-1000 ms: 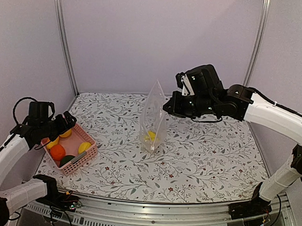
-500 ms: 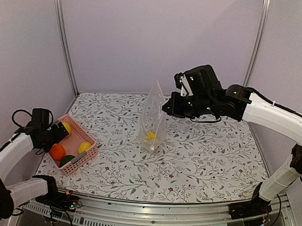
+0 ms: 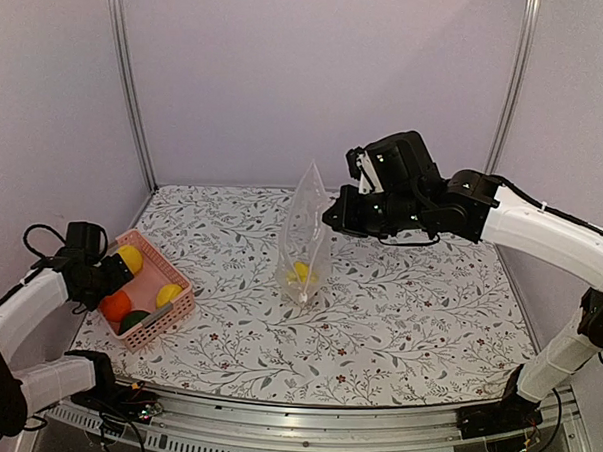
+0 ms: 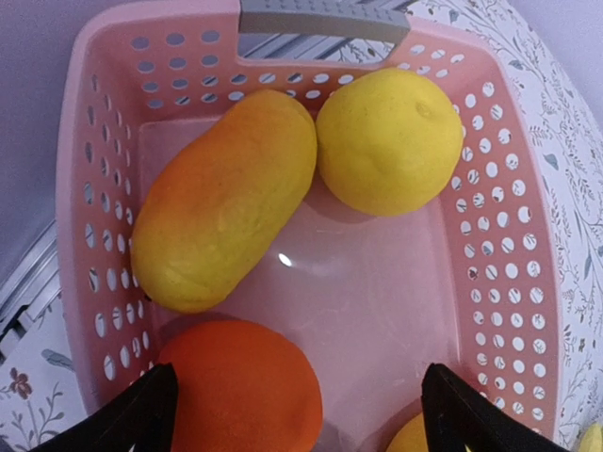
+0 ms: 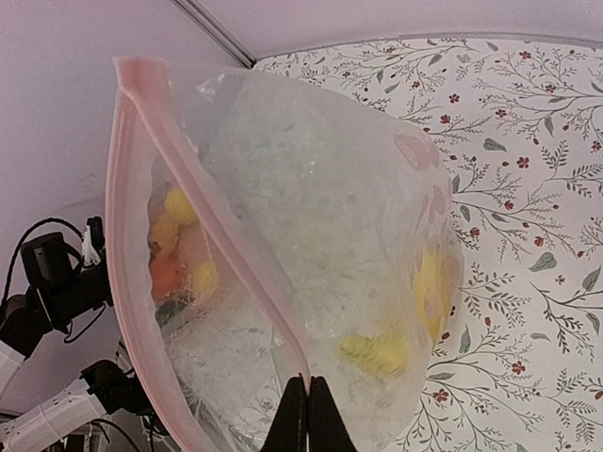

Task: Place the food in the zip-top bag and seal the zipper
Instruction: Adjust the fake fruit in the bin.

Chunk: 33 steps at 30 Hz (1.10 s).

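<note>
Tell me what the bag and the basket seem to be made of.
Bag: thin clear plastic film, going by its crinkles and the fruit showing through. Basket: probably stiff pink moulded plastic, smooth, with even round holes.

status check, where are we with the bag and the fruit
Right gripper jaws shut on zip-top bag edge, bag upright. Left gripper open over basket. Some food bagged, rest in basket. Nothing in the way.

One bag (image 3: 307,221); one basket (image 4: 490,273) with one orange (image 4: 240,391), one green (image 3: 134,321), three yellow fruits (image 4: 391,141)
</note>
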Motion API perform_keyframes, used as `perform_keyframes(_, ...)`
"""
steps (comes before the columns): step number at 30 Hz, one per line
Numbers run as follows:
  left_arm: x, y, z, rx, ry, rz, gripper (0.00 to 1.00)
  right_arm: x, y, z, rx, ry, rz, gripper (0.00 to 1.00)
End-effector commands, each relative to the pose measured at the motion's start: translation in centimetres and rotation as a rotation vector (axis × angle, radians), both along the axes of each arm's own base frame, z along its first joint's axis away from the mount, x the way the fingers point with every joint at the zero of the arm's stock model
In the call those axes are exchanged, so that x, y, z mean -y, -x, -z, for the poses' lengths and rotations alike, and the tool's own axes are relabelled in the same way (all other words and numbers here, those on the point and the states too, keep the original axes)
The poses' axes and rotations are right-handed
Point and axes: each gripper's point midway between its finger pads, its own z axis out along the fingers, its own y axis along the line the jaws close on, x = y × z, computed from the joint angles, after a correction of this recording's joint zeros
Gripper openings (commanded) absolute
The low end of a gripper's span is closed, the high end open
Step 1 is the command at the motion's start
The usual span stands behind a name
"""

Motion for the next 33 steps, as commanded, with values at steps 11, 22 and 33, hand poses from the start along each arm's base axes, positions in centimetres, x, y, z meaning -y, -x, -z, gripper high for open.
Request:
perform_keyframes(11,4.4,-2.1,0.4,-0.062,-0.003,0.199,0.76,-0.2,-0.2,-0.7,0.008,-0.021,-0.006,0.00)
perform_keyframes(22,0.8,0.0,-2.0,-0.017,-0.095,0.032,0.95,-0.3,0.0,-1.2,0.011,-0.041,-0.015,0.00)
perform_keyframes(33,1.4,-0.4,2.2,-0.127,-0.024,0.070,0.81,0.1,0.0,-1.3,0.019,-0.040,-0.005,0.00)
